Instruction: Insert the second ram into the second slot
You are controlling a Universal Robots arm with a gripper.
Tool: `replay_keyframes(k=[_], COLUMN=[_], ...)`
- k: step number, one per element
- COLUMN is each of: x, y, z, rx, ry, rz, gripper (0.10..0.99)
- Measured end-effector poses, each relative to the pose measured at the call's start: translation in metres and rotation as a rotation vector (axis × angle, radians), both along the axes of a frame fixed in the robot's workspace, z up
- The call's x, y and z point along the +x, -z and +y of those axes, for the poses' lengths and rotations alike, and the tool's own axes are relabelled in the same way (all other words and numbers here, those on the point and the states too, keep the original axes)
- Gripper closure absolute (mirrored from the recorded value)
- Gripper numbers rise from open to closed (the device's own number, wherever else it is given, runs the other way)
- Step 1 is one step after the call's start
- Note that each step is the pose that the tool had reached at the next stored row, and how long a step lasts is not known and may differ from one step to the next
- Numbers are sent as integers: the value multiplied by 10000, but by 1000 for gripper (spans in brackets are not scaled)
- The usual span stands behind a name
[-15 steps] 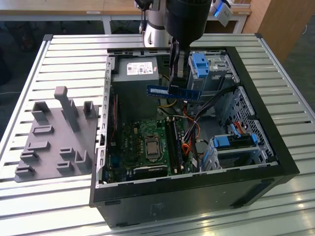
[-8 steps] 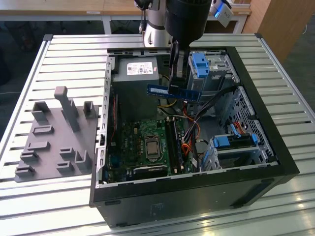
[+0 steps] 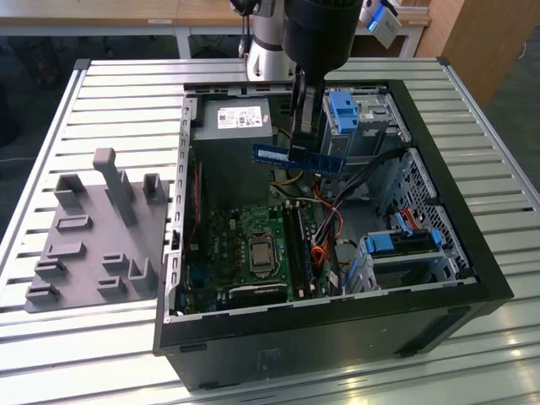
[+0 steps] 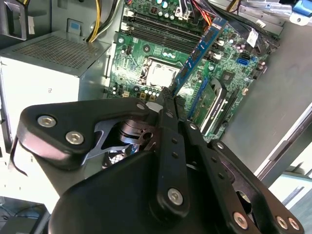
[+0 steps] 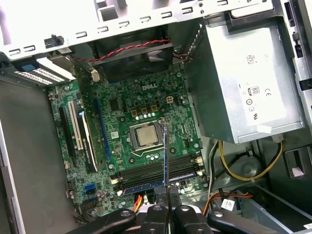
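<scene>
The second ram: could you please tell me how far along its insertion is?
Done, apparently: one blue stick lies seated in a slot. In hand: the gripper is shut on the second ram, held above the motherboard. Left: seating it; the neighbouring slot looks empty.

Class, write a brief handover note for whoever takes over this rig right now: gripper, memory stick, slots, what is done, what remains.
The gripper is shut on the memory stick, holding it roughly level above the open computer case.
The memory slots on the motherboard lie below the stick, apart from it.
Done: stick picked up and brought over the board.
Left: stick not yet seated in its slot.
</scene>
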State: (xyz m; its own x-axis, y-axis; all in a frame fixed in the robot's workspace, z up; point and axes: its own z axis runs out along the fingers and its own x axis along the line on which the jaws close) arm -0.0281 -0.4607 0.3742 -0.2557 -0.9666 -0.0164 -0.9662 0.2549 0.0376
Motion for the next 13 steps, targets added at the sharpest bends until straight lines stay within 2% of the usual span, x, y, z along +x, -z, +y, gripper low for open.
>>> replay_keyframes(k=[13], x=[0], y=[0], z=[0], rx=[-2], ry=[373], rz=[0], gripper=[957])
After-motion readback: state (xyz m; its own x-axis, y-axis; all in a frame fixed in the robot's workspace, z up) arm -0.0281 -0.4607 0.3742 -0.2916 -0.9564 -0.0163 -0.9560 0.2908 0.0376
